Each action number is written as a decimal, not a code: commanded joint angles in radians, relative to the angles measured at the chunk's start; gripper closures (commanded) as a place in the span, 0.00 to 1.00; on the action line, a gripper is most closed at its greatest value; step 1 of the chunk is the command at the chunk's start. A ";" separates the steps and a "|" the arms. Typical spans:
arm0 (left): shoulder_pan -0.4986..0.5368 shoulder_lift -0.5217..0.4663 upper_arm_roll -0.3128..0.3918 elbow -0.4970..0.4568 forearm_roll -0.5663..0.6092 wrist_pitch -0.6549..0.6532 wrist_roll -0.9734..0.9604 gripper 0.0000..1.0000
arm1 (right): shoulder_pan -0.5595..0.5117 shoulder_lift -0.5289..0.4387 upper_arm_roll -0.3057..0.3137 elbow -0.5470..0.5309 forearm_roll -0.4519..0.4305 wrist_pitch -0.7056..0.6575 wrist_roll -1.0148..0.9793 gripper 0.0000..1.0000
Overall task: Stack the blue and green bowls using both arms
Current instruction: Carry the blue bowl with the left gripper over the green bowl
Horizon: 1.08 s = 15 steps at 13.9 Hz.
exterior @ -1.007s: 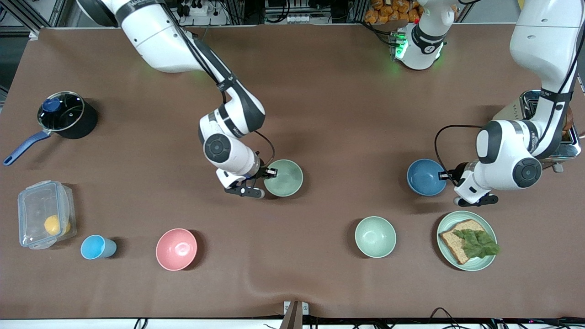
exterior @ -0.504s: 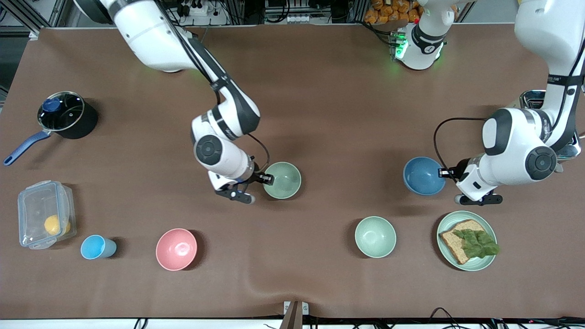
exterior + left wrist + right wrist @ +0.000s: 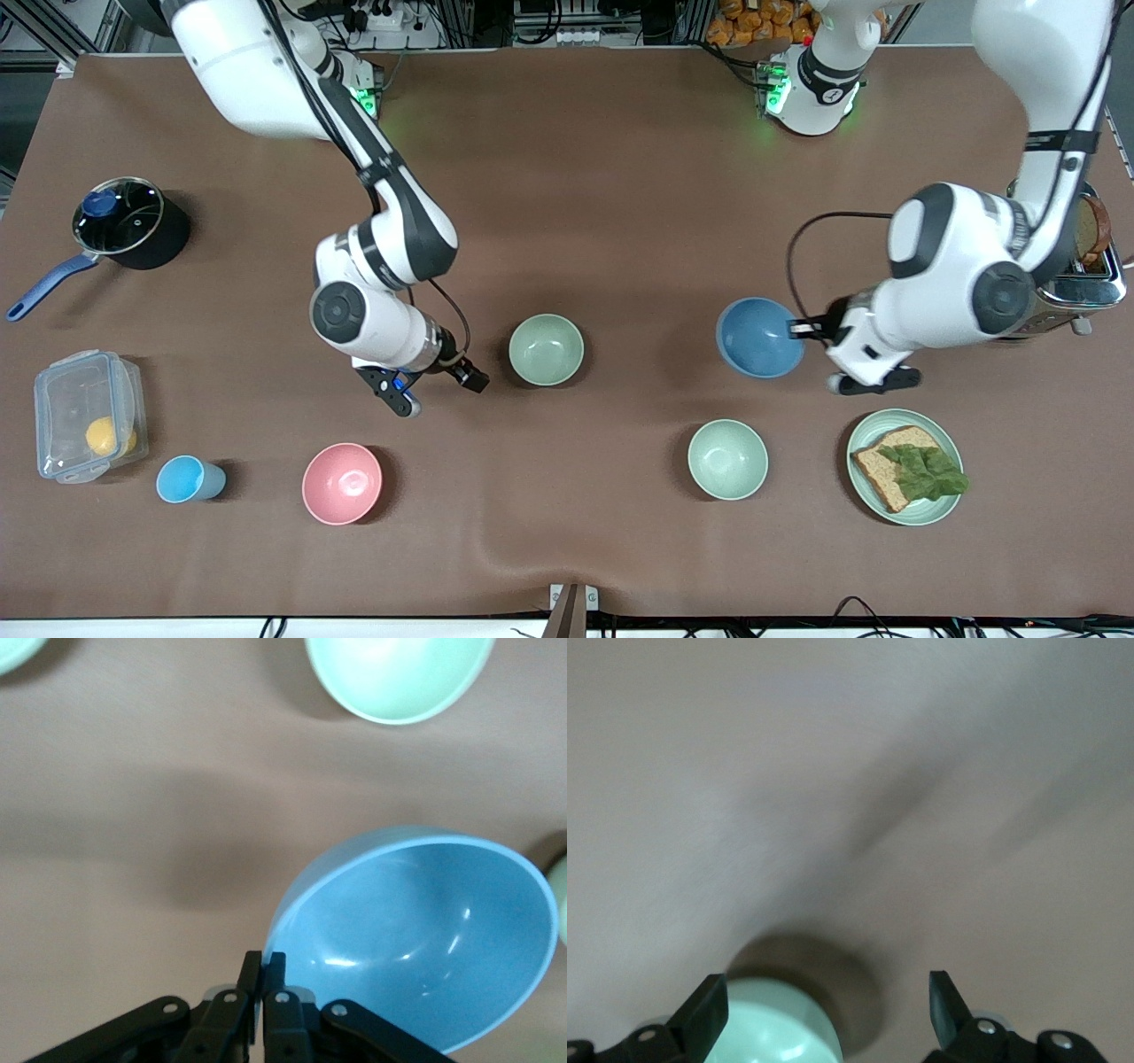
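The sage-green bowl (image 3: 547,349) sits upright on the table near the middle. My right gripper (image 3: 438,390) is open and empty beside it, toward the right arm's end of the table. In the right wrist view the bowl (image 3: 775,1032) shows low between the spread fingers of my right gripper (image 3: 826,1008). My left gripper (image 3: 802,329) is shut on the rim of the sky-blue bowl (image 3: 760,337) and holds it tilted above the table. The left wrist view shows the left gripper (image 3: 264,961) pinching the rim of the blue bowl (image 3: 425,930).
A pale mint bowl (image 3: 727,458) and a plate with bread and lettuce (image 3: 948,509) lie nearer the front camera than the blue bowl. A pink bowl (image 3: 342,483), light-blue cup (image 3: 189,479), clear container (image 3: 89,428) and pot (image 3: 128,221) stand toward the right arm's end. A toaster (image 3: 1076,283) stands beside the left arm.
My right gripper let go of the green bowl and drew back toward the right arm's end. My left gripper lifted the blue bowl and carried it toward the green bowl.
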 commanded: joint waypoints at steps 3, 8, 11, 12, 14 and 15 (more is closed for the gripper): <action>-0.204 0.094 -0.019 0.137 -0.015 -0.011 -0.336 1.00 | 0.026 0.121 0.011 0.076 0.014 0.004 0.188 0.00; -0.358 0.237 -0.007 0.284 -0.004 0.078 -0.569 1.00 | 0.028 0.131 0.012 0.106 0.016 0.015 0.230 0.00; -0.416 0.300 0.005 0.304 -0.005 0.199 -0.656 1.00 | 0.028 0.138 0.012 0.109 0.014 0.044 0.259 0.00; -0.448 0.315 0.025 0.323 -0.005 0.213 -0.666 1.00 | 0.028 0.139 0.011 0.109 0.014 0.044 0.259 0.00; -0.517 0.334 0.089 0.340 -0.007 0.225 -0.679 1.00 | 0.028 0.139 0.011 0.109 0.014 0.046 0.261 0.00; -0.546 0.338 0.116 0.341 -0.007 0.228 -0.680 1.00 | 0.028 0.139 0.011 0.109 0.013 0.046 0.255 0.00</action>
